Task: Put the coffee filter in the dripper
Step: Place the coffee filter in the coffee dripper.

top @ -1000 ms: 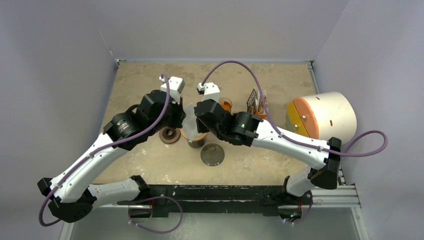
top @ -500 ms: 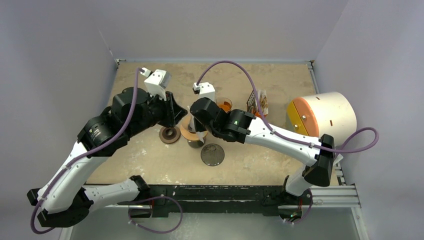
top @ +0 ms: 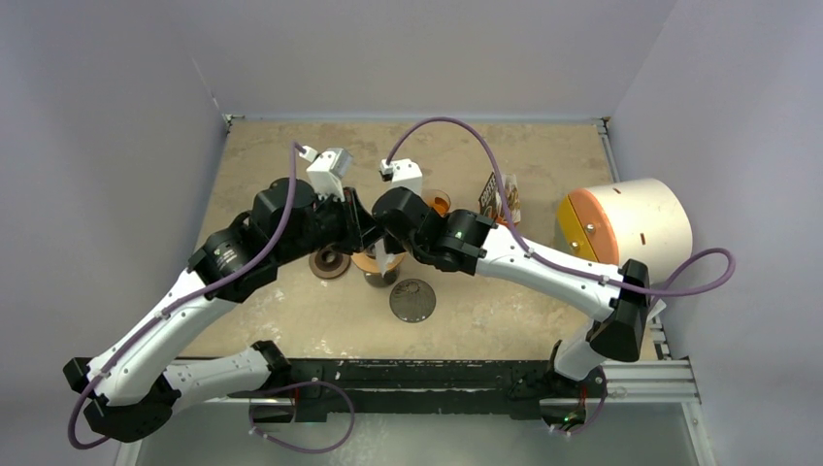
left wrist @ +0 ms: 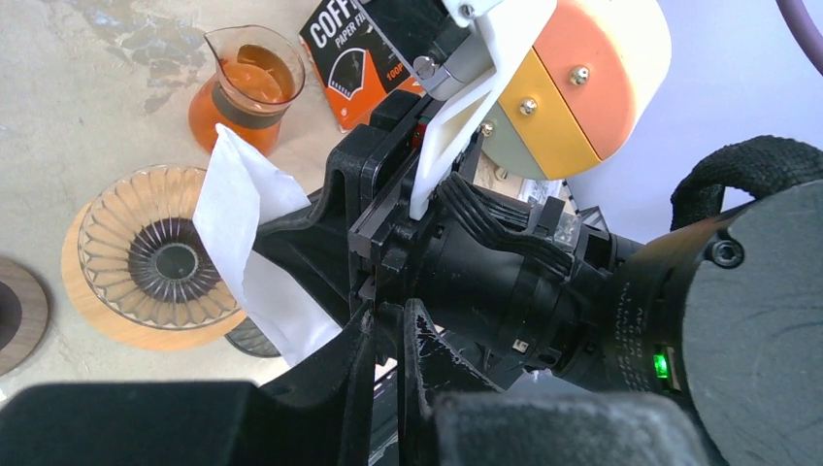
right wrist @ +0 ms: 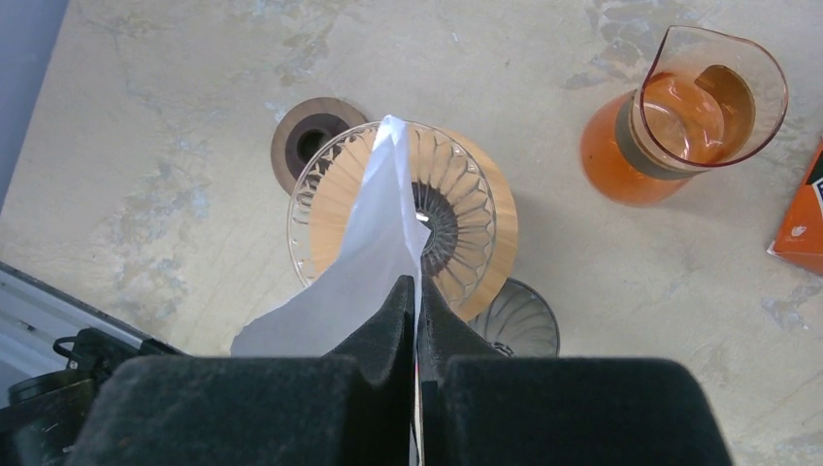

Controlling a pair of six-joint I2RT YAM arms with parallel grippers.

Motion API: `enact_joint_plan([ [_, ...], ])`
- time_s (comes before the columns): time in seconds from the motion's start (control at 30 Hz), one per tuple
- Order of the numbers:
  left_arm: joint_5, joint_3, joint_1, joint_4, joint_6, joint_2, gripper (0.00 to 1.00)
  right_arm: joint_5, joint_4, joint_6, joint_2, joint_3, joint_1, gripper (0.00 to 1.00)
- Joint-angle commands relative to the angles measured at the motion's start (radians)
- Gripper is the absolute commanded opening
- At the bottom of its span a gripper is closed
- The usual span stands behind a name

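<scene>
The white paper coffee filter hangs folded flat, pinched along one edge by my right gripper, which is shut on it. Its tip points down over the glass dripper, which sits on a wooden collar. In the left wrist view the filter stands just right of the dripper. My left gripper is above the right gripper's fingers, its jaws only a narrow slit apart; I cannot make out anything held. From above, both grippers are over the dripper.
A glass carafe of orange liquid and an orange filter box stand behind the dripper. A brown wooden ring lies to its left, a dark round lid in front. A large white and orange cylinder is at the right.
My left gripper let go, pulled back to the left, then came back in above the right gripper. The right gripper kept hold of the filter and lowered it toward the dripper.
</scene>
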Motion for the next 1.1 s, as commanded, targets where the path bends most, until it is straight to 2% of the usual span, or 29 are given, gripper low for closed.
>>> enact_joint_plan([
  [0.0, -0.037, -0.041, -0.007, 0.032, -0.055, 0.001, 0.06, 0.014, 0.080, 0.017, -0.048, -0.001, 0.017, 0.00],
  [0.2, -0.100, -0.060, -0.007, 0.003, -0.063, -0.072, 0.00, 0.044, 0.081, 0.017, -0.079, -0.036, 0.018, 0.00],
  [0.5, -0.105, -0.045, -0.007, -0.025, -0.071, -0.123, 0.00, 0.042, 0.082, 0.017, -0.074, -0.035, 0.018, 0.00],
  [0.83, -0.071, -0.067, -0.007, 0.005, -0.069, -0.089, 0.00, 0.043, 0.091, 0.023, -0.042, -0.033, 0.018, 0.00],
  [1.07, -0.099, -0.089, -0.008, 0.012, -0.052, -0.076, 0.00, 0.049, 0.088, 0.023, -0.013, -0.038, 0.017, 0.00],
])
